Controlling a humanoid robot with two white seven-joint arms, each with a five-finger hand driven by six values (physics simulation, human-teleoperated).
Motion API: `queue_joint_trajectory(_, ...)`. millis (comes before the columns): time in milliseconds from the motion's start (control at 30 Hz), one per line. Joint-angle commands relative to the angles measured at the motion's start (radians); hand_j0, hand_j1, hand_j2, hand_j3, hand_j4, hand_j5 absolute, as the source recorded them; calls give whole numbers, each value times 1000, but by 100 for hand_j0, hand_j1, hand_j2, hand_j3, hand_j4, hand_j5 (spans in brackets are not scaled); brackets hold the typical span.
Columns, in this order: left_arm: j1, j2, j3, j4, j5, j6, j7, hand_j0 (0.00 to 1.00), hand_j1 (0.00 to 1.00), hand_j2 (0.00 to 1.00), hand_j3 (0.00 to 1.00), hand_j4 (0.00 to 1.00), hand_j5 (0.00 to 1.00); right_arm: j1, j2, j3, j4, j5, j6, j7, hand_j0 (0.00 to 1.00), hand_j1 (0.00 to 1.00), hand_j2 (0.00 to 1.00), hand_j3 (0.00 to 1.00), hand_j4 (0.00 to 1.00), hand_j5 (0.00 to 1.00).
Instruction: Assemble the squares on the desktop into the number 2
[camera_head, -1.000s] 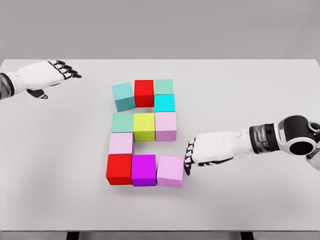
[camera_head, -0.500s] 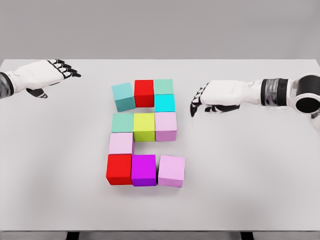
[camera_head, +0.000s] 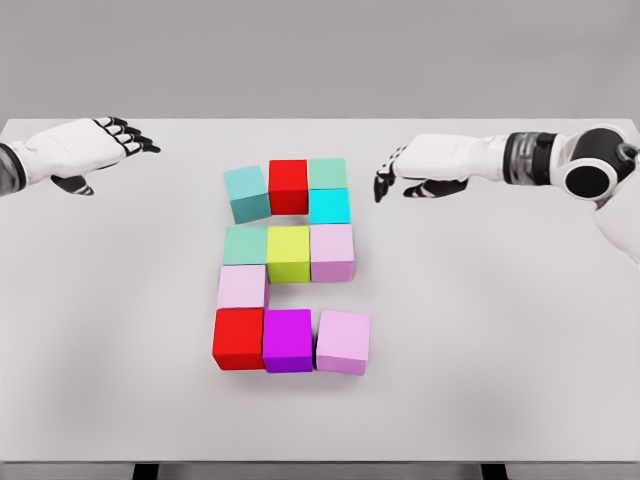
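R hand (camera_head: 395, 180) open, just right of cyan cube (camera_head: 329, 206).

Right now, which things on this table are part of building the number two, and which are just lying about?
Part of the job:
- top row: teal cube, red cube, green cube
- cyan cube
- middle row, left pink cube, bottom row
- white table
- right hand, open, near the top row

Lying about:
- no stray objects
- left hand idles, open, far left

right hand (camera_head: 400, 178) | you've lifted it off the pink cube (camera_head: 343, 341) (bottom right), now up beside the cyan cube (camera_head: 329, 206), apart | pink cube sits tilted as before
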Motion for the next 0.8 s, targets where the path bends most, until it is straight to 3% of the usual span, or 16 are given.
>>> queue_joint_trajectory(0,0,1,4,0,5,1,1,100,100,100,100,100,100,0,20,-1,10,6,3,0,57,57,57,57,57,57)
queue_joint_trajectory(400,0,2,5,2,3,1,1,100,100,100,100,100,100,3,82,-4,79,44,3,0,57,57,57,57,57,57)
queue_joint_trajectory(767,0,2,7,2,3,1,1,100,100,100,100,100,100,6,96,-4,84,61,3,0,56,56,56,56,56,56)
